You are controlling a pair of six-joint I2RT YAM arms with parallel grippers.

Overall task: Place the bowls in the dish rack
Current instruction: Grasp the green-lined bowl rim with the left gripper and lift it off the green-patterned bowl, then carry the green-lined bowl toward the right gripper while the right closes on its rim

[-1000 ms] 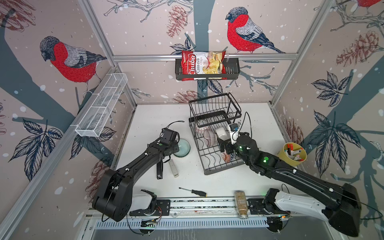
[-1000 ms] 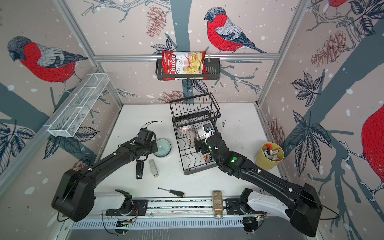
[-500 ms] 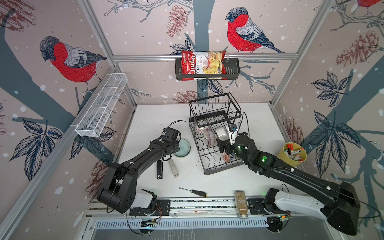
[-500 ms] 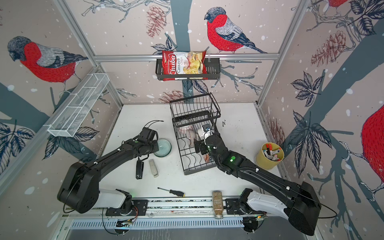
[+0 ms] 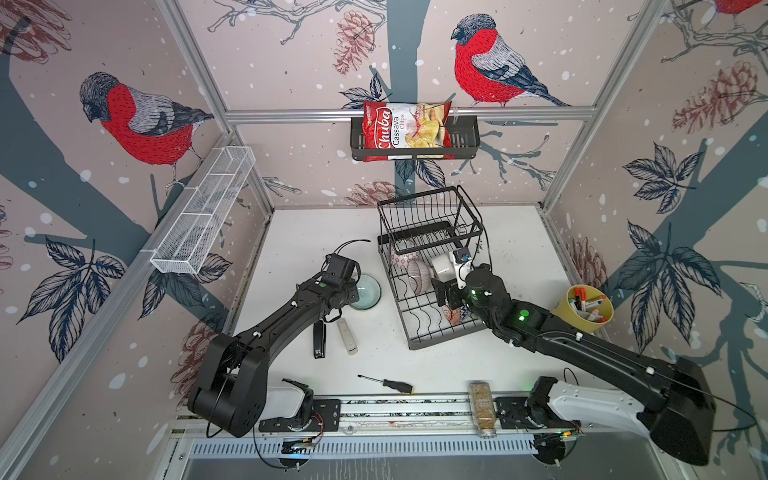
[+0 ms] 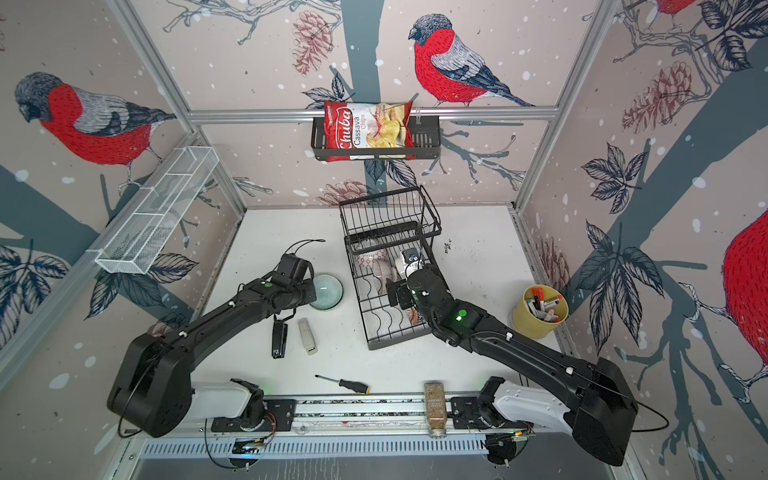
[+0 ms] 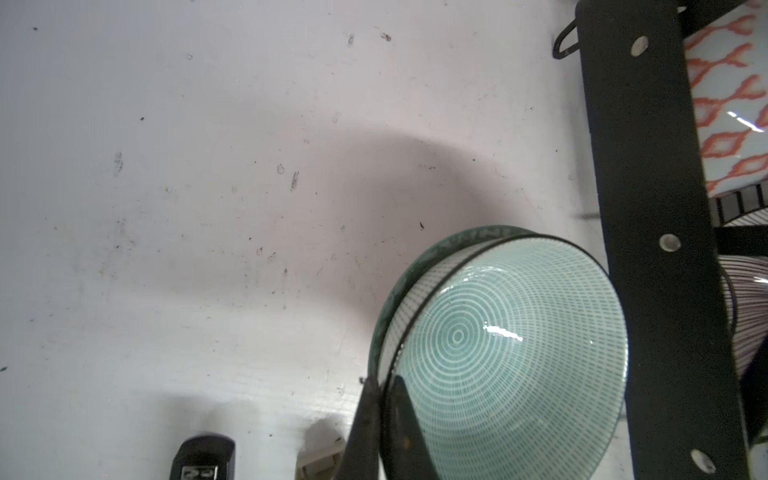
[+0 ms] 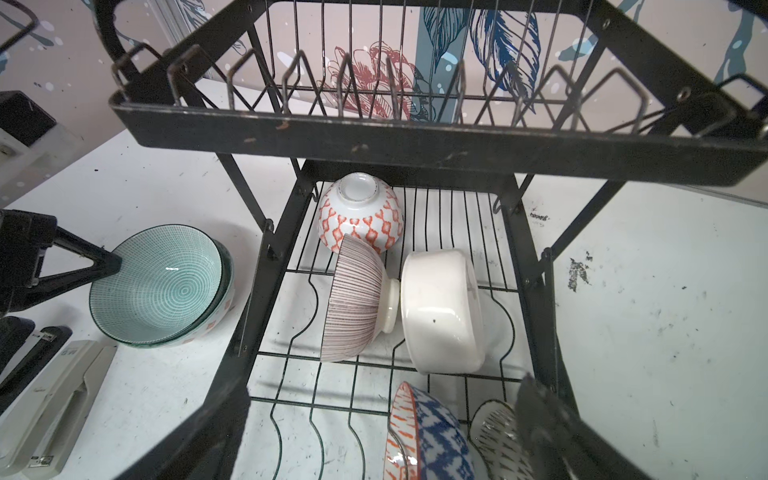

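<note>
Left end effector [image 7: 384, 395], having just closed, is now clenching the teal bowl [image 7: 498, 353] by its rim on the bench [image 5: 415, 365] beside the dish rack [image 5: 446, 337], ready for lifting; right end effector [image 5: 445, 294] is gaping.

Top views: high overhead, both facing 12 o'clock. Left wrist camera: close on the teal bowl [image 7: 498, 353]. Right wrist camera: near, facing into the dish rack [image 8: 415, 141]; shares that bowl, at the rack's 9 o'clock.

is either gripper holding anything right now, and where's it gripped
The left gripper pinches the teal bowl by its rim, one finger inside, one outside. The right gripper is open, holding nothing.
</note>
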